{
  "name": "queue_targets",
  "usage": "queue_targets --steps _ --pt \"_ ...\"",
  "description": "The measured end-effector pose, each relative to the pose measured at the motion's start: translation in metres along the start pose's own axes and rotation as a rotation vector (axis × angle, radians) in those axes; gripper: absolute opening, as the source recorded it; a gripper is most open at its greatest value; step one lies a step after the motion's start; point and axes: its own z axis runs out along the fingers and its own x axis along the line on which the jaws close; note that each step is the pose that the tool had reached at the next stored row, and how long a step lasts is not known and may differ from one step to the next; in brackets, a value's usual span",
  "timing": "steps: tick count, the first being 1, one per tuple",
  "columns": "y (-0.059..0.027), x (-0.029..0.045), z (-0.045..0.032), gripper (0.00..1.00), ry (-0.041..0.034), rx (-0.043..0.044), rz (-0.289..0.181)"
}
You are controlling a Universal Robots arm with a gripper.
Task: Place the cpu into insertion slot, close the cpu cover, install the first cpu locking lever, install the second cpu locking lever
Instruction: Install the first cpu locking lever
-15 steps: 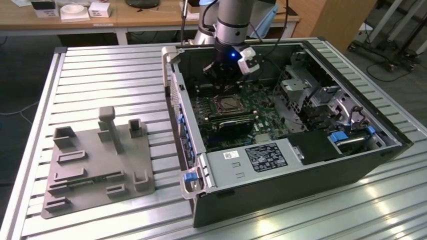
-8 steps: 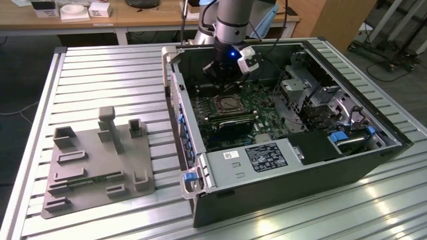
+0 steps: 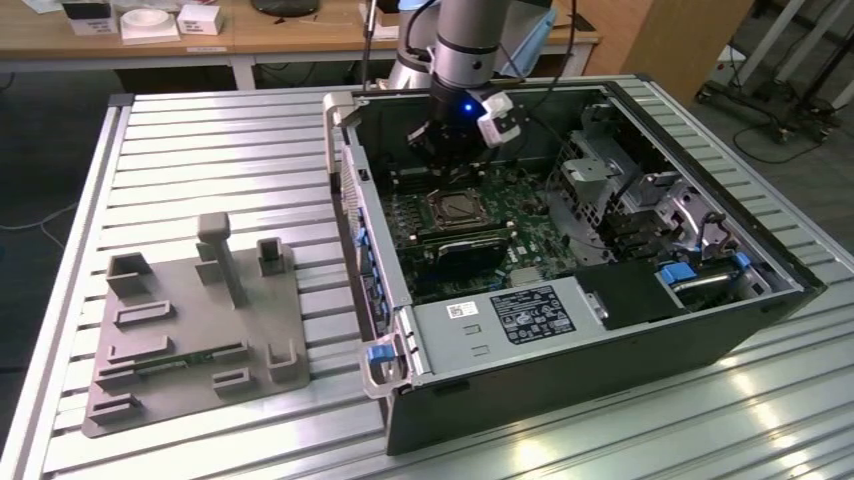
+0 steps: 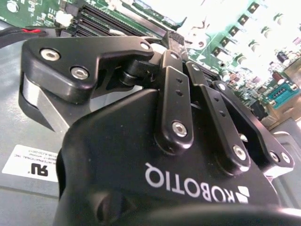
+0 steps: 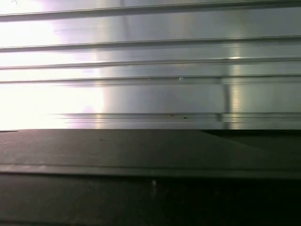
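A dark flat panel (image 5: pixel 150 188) lies in front; behind it the ribbed aluminium table (image 5: pixel 150 70) shines, its grooves parallel to the panel's edge.

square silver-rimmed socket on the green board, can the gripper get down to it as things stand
Probably yes. The black gripper hangs inside the open-sided black computer case, close by the square silver-rimmed socket, and nothing visible stands between them.
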Motion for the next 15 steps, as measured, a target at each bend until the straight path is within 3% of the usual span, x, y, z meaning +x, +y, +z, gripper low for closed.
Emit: queue_targets --steps 15 --pt "0.0003 -0.0083 0.0004 0.11 -0.0002 -0.0030 -0.015"
